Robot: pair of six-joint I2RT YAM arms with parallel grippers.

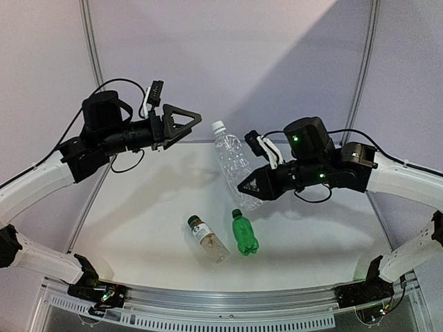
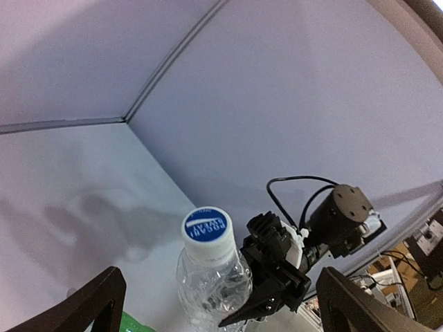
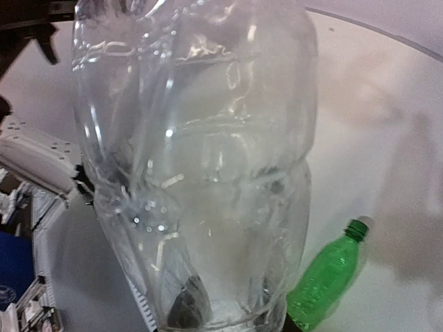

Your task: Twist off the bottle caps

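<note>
white table (image 1: pixel 311 245) — pale backdrop panels (image 1: pixel 228 62) behind, slotted rail (image 1: pixel 208 323) at near edge

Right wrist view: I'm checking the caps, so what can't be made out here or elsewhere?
Right wrist: clear ribbed bottle fills the frame; white cap outside the frame.
Left wrist: green bottle cut off by the bottom edge.
Top external: print on the labelled bottle too small.

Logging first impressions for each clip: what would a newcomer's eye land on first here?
The clear ribbed bottle stands out, held tilted above the table by the right tool, which is clamped on its lower body; its white cap is on. The left tool hangs open just left of that cap. On the table beneath lie a green bottle and a labelled bottle, both capped.
</note>
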